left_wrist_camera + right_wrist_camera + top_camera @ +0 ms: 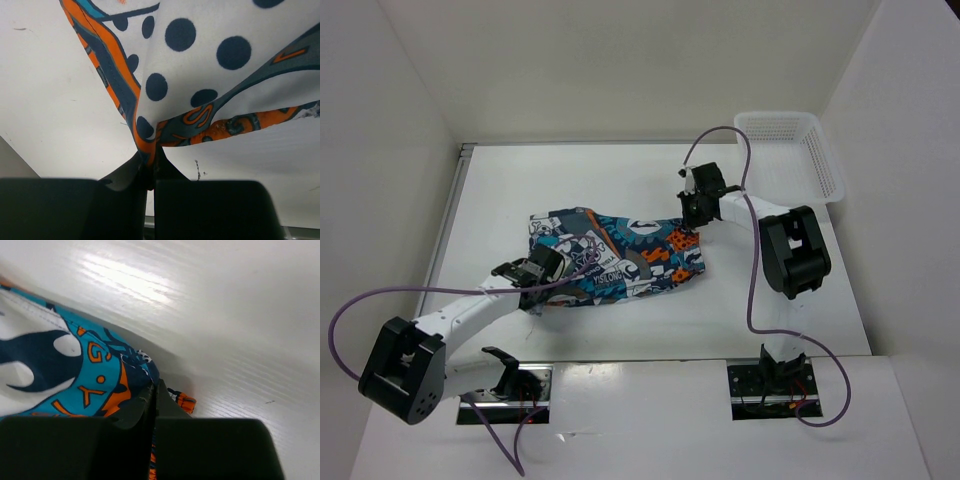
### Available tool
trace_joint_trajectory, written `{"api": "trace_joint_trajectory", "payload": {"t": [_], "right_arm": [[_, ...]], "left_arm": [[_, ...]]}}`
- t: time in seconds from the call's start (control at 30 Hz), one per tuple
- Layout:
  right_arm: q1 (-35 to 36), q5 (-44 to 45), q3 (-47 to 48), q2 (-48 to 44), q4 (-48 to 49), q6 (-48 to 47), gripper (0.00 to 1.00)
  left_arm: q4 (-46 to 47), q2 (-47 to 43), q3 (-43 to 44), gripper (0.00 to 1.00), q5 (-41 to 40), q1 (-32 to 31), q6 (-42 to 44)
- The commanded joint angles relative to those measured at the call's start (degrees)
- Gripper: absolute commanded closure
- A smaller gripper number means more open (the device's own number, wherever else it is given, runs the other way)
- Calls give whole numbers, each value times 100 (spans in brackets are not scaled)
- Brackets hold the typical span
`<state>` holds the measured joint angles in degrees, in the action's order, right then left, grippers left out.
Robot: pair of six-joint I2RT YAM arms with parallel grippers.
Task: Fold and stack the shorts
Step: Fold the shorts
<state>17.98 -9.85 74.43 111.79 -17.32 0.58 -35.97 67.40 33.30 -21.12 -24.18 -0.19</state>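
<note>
The printed shorts (615, 258) lie spread across the middle of the white table. My left gripper (542, 270) is at their left end, shut on an orange-trimmed edge (150, 145) that hangs up out of the jaws, showing white cloth with dark blue dots (200, 55). My right gripper (695, 213) is at their far right corner, shut on the teal and orange edge (125, 385), low over the table.
A white plastic mesh basket (798, 150) stands at the back right by the wall. White walls close in the table (620, 170) on the left, back and right. Purple cables loop over both arms.
</note>
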Motion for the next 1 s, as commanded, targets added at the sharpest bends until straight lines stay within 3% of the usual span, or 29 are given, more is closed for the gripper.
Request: {"api": "trace_joint_trajectory", "payload": {"t": [0.0, 0.17, 0.33, 0.37, 0.4, 0.47, 0.5, 0.53, 0.57, 0.6, 0.7, 0.8, 0.87, 0.97], "right_arm": [[-57, 701, 115, -8, 457, 644, 100], [-268, 1634, 388, -61, 563, 1137, 100], [-268, 803, 274, -113, 563, 884, 98], [-268, 565, 273, -183, 459, 578, 88], [-268, 354, 273, -245, 406, 471, 57], [-268, 141, 221, -350, 335, 251, 33], [-268, 80, 221, -490, 335, 198, 17], [-268, 79, 221, -570, 282, 119, 11], [-268, 79, 221, -649, 186, -100, 8], [-268, 79, 282, -823, 133, -198, 7], [-268, 79, 423, -1201, -235, -505, 5], [-268, -8, 415, -1518, -700, -786, 5], [-268, -87, 283, -1782, -956, -901, 7], [-268, -359, -173, -2055, -1387, -1016, 16]], "left_arm": [[2, -138, 29, 95, -22, 37, 19], [55, -1216, -701, 95, -164, -16, 19], [55, -1353, -799, 95, -147, -147, 19], [55, -1126, -651, 95, -68, -148, 19], [124, -1002, -580, 95, -67, -148, 19], [203, -816, -430, 78, 55, -148, 19], [204, -816, -325, 66, 56, -148, 19], [204, -816, -324, 46, 56, -148, 19], [143, -816, -228, 38, 56, -148, 19], [73, -816, -158, 33, 56, -148, 19], [-174, -894, 421, 29, 319, -95, 19], [-166, -1079, 1212, 24, 959, 369, 19], [-165, -721, 1651, 24, 1511, 790, 19], [-296, 534, 2539, 24, 1926, 1388, 19]]}}
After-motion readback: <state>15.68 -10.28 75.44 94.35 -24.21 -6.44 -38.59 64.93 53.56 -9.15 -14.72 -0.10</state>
